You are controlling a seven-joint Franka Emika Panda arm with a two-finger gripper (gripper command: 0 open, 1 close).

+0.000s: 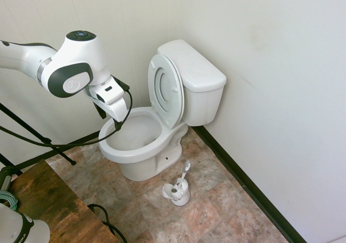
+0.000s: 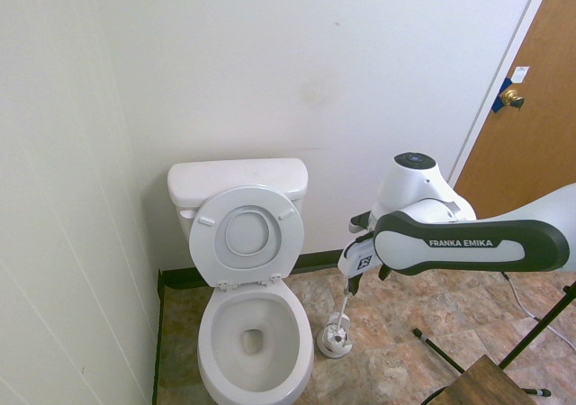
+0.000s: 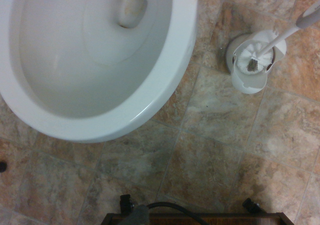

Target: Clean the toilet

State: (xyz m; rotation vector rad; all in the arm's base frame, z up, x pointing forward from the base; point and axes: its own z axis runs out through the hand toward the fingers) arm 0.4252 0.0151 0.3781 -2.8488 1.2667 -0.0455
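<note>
Toilet [image 1: 141,146] of white glossy ceramic stands on the tiled floor [image 1: 216,205] in the corner of the room, its rectangular tank [image 2: 236,182] against the back wall and a side wall close along one flank; seat and lid [image 2: 247,236] are both raised and lean back against the tank, so the oval bowl [image 3: 95,60] lies open, with a little water and a brownish tinge at the drain opening [image 3: 131,7] low in it. Next in size, the white arm reaches in from the left in the first exterior view, and the gripper [image 1: 114,123] hangs high over the floor beside the bowl — its fingers are too dark and small to tell how far apart they stand, and nothing can be seen in their hold. A brown wooden door [image 2: 531,108] with a brass knob [image 2: 511,96] shows at the far right of the second exterior view, and a dark baseboard [image 1: 243,183] runs along the foot of the walls. A brown wooden surface [image 1: 48,205] sits in the near corner of the first exterior view. Smallest, a white brush holder [image 1: 178,193] stands on the tiles just beside the toilet's base, apart from it — in it sits a toilet brush [image 3: 255,59], bristles down in the cup, its pale handle slanting up and out.
</note>
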